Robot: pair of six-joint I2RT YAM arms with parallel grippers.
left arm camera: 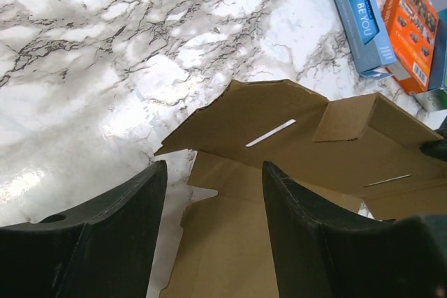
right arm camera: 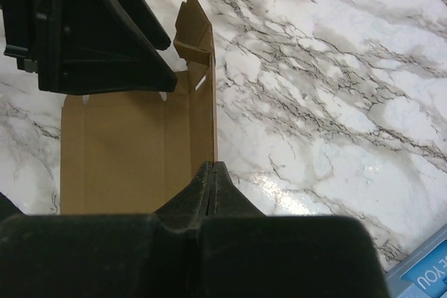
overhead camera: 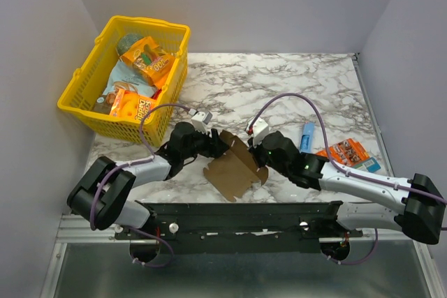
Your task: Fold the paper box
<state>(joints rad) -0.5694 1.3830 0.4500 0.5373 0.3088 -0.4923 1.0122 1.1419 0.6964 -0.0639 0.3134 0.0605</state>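
Observation:
The paper box [overhead camera: 234,167] is a brown cardboard cut-out lying on the marble between the two arms, with one side panel standing up. In the left wrist view its slotted flaps [left arm camera: 279,127] rise ahead of the fingers. My left gripper [left arm camera: 215,167] hovers over the flat panel at the box's left end, open, with nothing pinched between its fingers [left arm camera: 300,221]. My right gripper [right arm camera: 211,167] is shut, and the thin top edge of the raised side wall [right arm camera: 202,109] runs straight into its closed tips. In the top view it [overhead camera: 258,158] sits at the box's right edge.
A yellow basket [overhead camera: 105,113] with several snack packets stands at the back left. A slim blue packet [overhead camera: 306,136] and an orange printed packet [overhead camera: 347,153] lie behind the right arm. Grey walls close in the table at the left, back and right.

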